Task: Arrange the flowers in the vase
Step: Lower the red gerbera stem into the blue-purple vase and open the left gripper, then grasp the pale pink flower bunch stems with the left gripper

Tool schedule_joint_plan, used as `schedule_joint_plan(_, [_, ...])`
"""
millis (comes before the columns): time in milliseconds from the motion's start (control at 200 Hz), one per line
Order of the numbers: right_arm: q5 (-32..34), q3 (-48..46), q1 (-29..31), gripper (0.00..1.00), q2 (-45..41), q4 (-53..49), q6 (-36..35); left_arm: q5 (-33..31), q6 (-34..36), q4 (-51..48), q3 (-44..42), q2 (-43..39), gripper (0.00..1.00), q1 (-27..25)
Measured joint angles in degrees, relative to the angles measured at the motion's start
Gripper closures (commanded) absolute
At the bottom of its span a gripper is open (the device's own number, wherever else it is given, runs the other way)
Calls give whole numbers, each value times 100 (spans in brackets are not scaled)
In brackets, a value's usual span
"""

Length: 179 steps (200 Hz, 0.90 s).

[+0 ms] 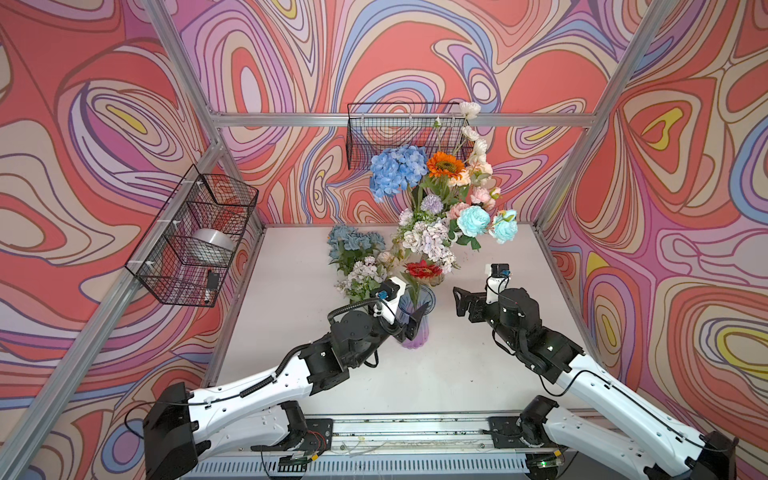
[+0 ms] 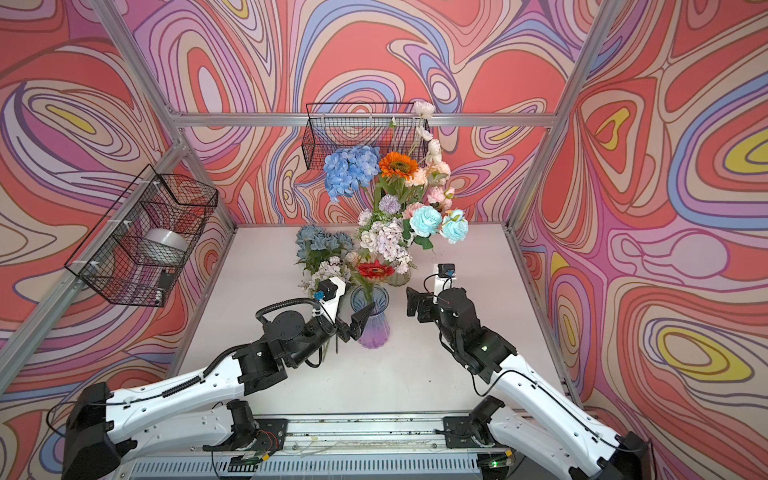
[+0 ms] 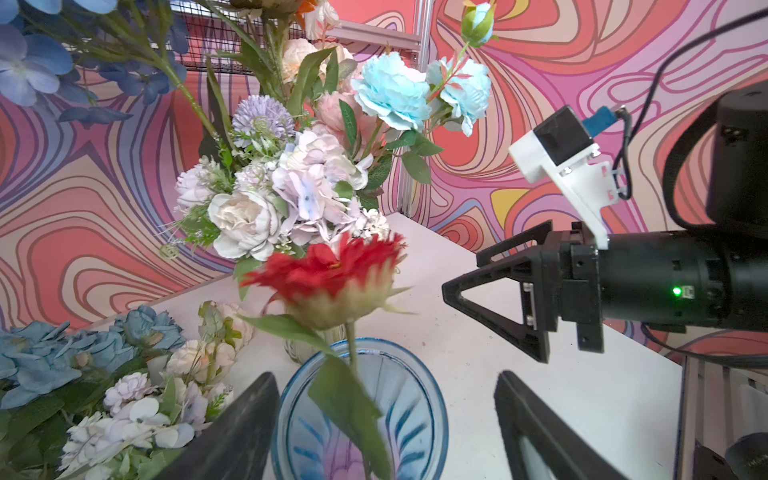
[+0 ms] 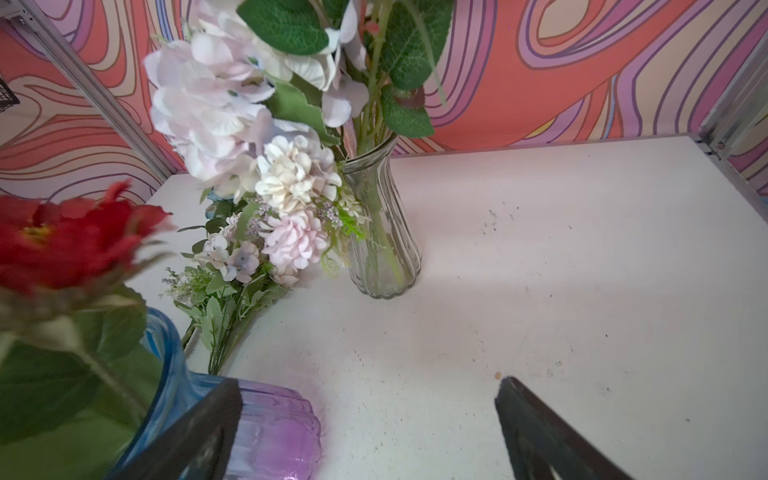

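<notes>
I see the red gerbera blurred in both wrist views; my left gripper hides part of the vase.

Robotics laboratory test cell. A white table is boxed in by an aluminium frame carrying wall panels printed with swirling colours. Two robot arms are mounted on a metal rail at the front edge, beside a bare circuit board. Wire baskets hang from the frame.
</notes>
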Motion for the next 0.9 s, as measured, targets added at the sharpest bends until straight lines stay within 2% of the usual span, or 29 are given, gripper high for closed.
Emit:
schedule_joint_plan(265, [-428,120,0,4,151,-83,-133,330,-573,-332,-201,-205,23,573])
schedule_joint_plan(476, [-442,422,0,2,216,-52,-345,625,-1172,-409,-415,-542,27,1596])
schedule_joint_plan(691, [-254,678,0,1,374,125,-595,874,-1982,-369,-824,-669,38,2726])
schedule_joint_plan(896, [-68,772,0,2,584,378,-776,1040,-2728,-509,-1137,-667,48,3508])
